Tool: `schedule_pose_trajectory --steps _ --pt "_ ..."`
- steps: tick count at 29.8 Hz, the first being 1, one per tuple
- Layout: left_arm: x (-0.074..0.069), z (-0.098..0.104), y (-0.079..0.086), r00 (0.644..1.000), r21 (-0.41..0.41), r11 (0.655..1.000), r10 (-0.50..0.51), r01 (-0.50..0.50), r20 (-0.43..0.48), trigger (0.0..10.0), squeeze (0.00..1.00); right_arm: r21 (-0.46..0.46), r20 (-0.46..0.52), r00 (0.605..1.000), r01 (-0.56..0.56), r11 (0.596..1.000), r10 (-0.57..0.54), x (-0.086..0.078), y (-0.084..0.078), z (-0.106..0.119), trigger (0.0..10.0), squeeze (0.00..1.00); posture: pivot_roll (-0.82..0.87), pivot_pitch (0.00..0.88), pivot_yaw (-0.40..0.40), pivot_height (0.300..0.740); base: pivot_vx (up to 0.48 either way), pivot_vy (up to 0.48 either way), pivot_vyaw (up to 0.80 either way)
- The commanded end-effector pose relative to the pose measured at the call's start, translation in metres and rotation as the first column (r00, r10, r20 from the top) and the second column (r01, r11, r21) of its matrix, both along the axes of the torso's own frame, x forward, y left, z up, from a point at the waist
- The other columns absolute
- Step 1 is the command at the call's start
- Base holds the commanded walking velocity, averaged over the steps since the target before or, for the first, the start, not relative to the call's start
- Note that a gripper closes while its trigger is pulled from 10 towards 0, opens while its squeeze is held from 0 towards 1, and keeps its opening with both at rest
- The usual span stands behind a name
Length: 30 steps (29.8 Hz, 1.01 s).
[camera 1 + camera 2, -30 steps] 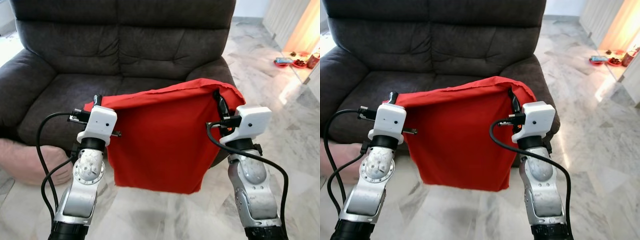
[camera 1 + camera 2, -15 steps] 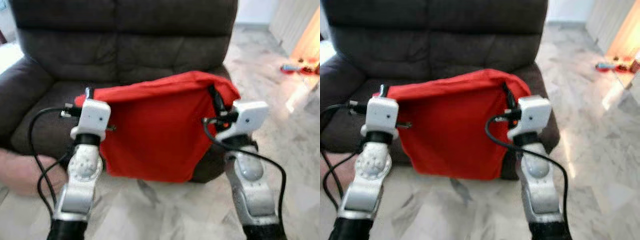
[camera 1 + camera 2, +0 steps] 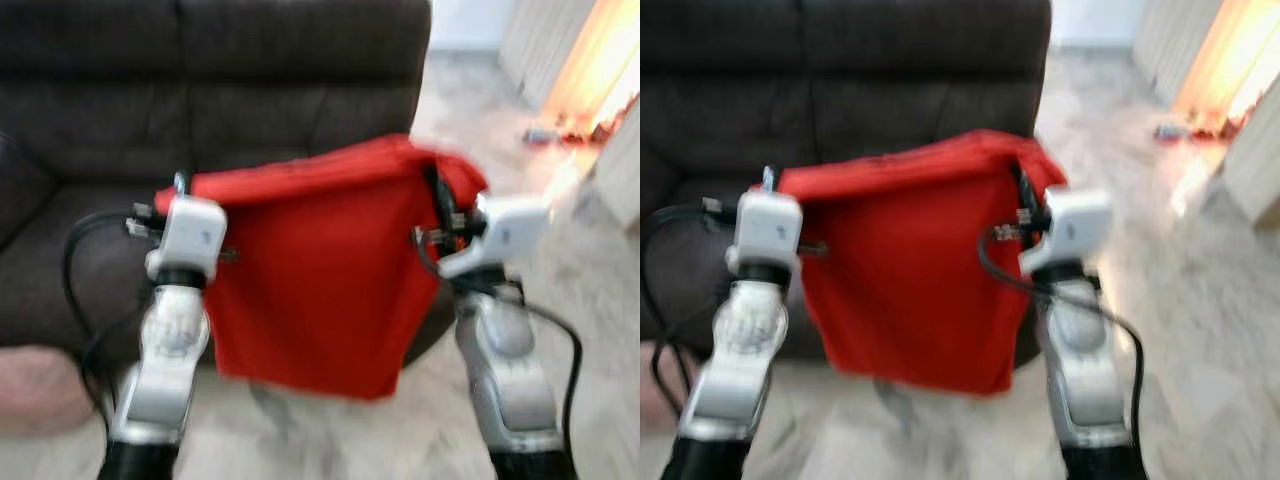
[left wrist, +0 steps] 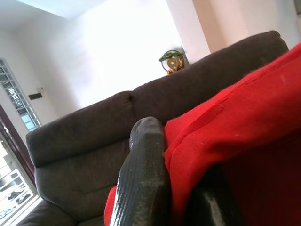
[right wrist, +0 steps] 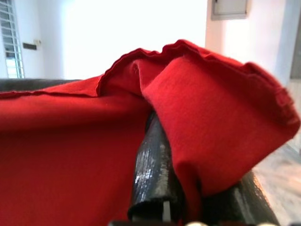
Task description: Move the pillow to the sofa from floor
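A red pillow (image 3: 310,270) hangs in the air between my two arms, its lower edge above the marble floor. My left gripper (image 3: 180,190) is shut on its left top corner, and the wrist view shows red fabric (image 4: 225,136) pinched between the black fingers (image 4: 143,179). My right gripper (image 3: 440,200) is shut on the right top corner, with cloth (image 5: 211,117) folded over its fingers (image 5: 153,174). The dark brown sofa (image 3: 200,110) stands directly behind the pillow, its seat (image 3: 70,250) level with the pillow's upper half.
A pinkish cushion (image 3: 35,385) lies on the floor at the sofa's left foot. Marble floor (image 3: 600,260) runs off to the right toward a bright doorway with small items (image 3: 555,130) on the ground. The picture is blurred.
The view has shifted and blurred, so the camera is moving; the sofa sits further left in the picture. Both grippers keep their hold on the pillow at about the same height.
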<state>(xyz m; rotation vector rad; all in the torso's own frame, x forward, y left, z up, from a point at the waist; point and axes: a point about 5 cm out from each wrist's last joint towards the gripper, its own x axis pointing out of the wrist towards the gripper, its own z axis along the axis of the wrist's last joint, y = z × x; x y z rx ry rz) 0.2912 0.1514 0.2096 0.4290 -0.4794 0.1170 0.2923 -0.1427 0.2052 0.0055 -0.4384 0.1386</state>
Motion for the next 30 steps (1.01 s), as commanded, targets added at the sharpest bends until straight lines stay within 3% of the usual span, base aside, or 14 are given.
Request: schedule_pose_trajectory --steps 1,9,17,30 --pt "-0.004 0.02 0.013 0.994 -0.01 0.998 0.06 -0.06 0.093 10.0 0.0 0.029 0.12 0.993 -0.002 1.0 -0.001 -0.004 0.001 0.026 10.0 0.0 -0.01 0.049 -0.025 0.74 0.337 0.0 0.0" --pt "-0.004 0.037 0.011 0.987 -0.011 0.998 0.056 -0.055 0.151 10.0 0.0 0.007 0.171 0.985 -0.022 1.0 0.021 -0.004 0.005 0.041 10.0 0.0 -0.01 0.039 -0.028 0.74 0.336 0.0 0.0" --pt "-0.004 0.039 0.01 0.986 -0.008 0.998 0.057 -0.056 0.156 10.0 0.0 0.015 0.175 0.984 -0.03 0.999 0.027 -0.004 0.007 0.042 10.0 0.0 -0.01 0.042 -0.029 0.74 0.336 0.0 0.2" --pt "-0.005 0.061 0.011 0.974 -0.008 0.998 0.059 -0.058 0.217 10.0 0.0 0.008 0.298 0.95 -0.1 0.995 0.093 -0.007 0.019 0.08 10.0 0.0 -0.01 0.051 -0.03 0.74 0.336 0.0 0.0"
